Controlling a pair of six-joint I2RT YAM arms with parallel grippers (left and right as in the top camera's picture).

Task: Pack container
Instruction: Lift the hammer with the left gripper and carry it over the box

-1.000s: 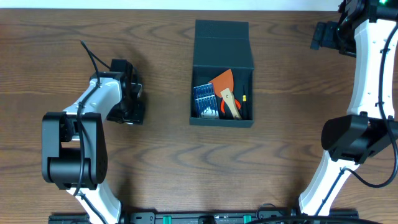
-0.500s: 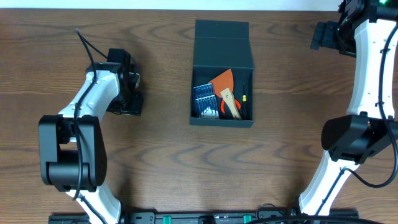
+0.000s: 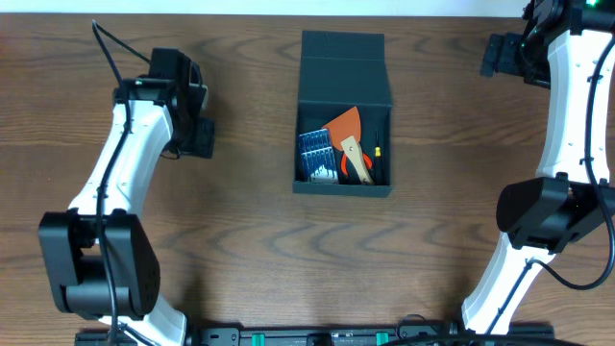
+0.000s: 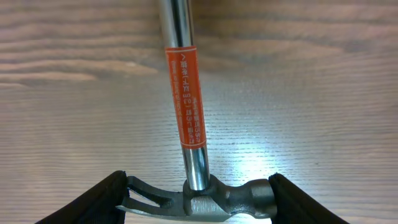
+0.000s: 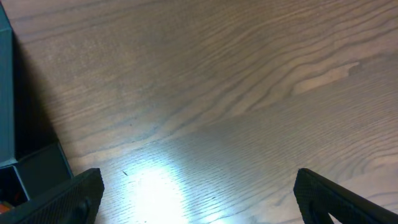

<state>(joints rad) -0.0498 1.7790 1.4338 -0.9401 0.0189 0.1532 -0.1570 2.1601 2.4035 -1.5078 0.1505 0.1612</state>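
The container (image 3: 343, 187) is a dark teal-grey box at the table's centre, its flap lid (image 3: 343, 65) folded open toward the far side. Inside lie an orange scraper (image 3: 346, 124), a blue bit set (image 3: 315, 154) and orange-handled pliers (image 3: 356, 161). In the left wrist view my left gripper (image 4: 199, 206) is shut on a claw hammer's head (image 4: 227, 200), with one finger at the claw and one at the face. Its chrome shaft with an orange label (image 4: 187, 93) points away from the camera. In the overhead view that gripper (image 3: 189, 135) is left of the container, and the hammer is hidden under it. My right gripper (image 5: 199, 202) stands open over bare wood.
My right arm (image 3: 567, 115) runs along the table's right side, its gripper (image 3: 500, 55) at the far right corner. A corner of the container (image 5: 7, 99) shows at the left edge of the right wrist view. Wood tabletop (image 3: 240, 240) surrounds the box.
My left arm has swung toward the far side of the table, carrying its gripper up and slightly left. The right arm and the container's contents have not moved.
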